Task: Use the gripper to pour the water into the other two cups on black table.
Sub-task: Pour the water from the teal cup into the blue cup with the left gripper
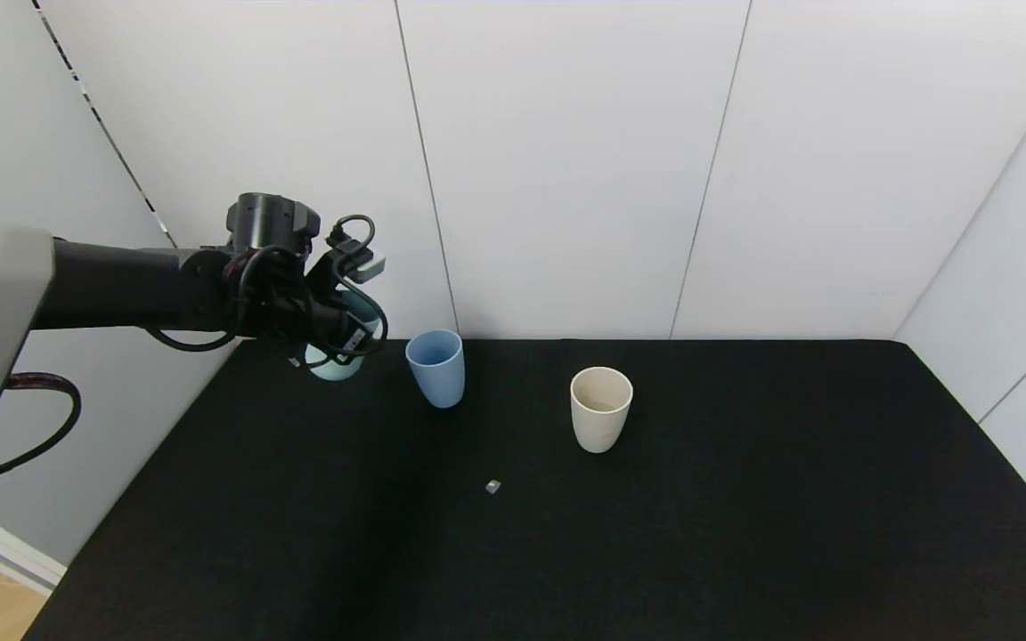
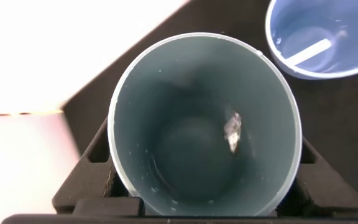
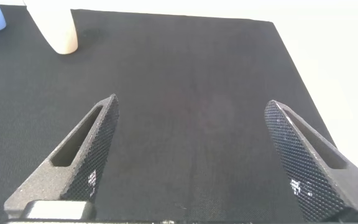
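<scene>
My left gripper [image 1: 335,331], black and wrapped in cables, is shut on the teal-green tumbler [image 1: 332,363] at the table's back left corner. The tumbler is tipped to the right, well above the surface. In the left wrist view my gripper [image 2: 204,155] has a finger on each side of the tumbler [image 2: 166,93], which looks nearly empty, with a small glint inside. The light blue cup [image 1: 435,367] stands just right of it and holds some water [image 2: 322,37]. The cream-beige cup [image 1: 600,409] stands farther right. My right gripper [image 3: 191,149] is open and empty above the black table [image 1: 745,534].
A small grey bit [image 1: 492,486] lies on the table in front of the two cups. White wall panels [image 1: 566,160] close off the back and both sides. The right wrist view shows the cream cup [image 3: 58,28] far off.
</scene>
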Controlling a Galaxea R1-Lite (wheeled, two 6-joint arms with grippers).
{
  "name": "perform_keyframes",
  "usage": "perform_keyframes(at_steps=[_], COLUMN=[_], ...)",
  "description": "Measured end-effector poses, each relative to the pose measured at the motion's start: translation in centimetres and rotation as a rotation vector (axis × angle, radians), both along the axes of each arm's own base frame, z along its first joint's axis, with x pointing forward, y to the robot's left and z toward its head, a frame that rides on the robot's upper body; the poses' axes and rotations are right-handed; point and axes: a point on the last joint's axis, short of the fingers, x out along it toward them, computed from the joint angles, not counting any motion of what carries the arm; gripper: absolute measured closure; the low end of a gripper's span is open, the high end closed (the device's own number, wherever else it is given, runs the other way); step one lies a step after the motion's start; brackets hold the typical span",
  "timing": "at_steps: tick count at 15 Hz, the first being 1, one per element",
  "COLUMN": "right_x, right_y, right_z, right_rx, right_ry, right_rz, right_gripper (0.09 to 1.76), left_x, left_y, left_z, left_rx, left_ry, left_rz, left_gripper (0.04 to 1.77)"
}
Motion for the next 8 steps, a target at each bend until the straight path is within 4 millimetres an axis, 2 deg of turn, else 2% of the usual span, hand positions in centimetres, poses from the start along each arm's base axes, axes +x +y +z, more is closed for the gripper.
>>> perform_keyframes(at_steps=[8], right_x=[0.0], right_y=[0.0], right_z=[0.0], right_rx=[0.0], right_ry=[0.0], right_rz=[0.0], right_gripper=[0.14], left_x=[0.8], left_y=[-2.4], left_z=[0.1], left_rx=[0.132], left_ry=[0.037], left_rz=[-0.016], left_gripper=[0.61])
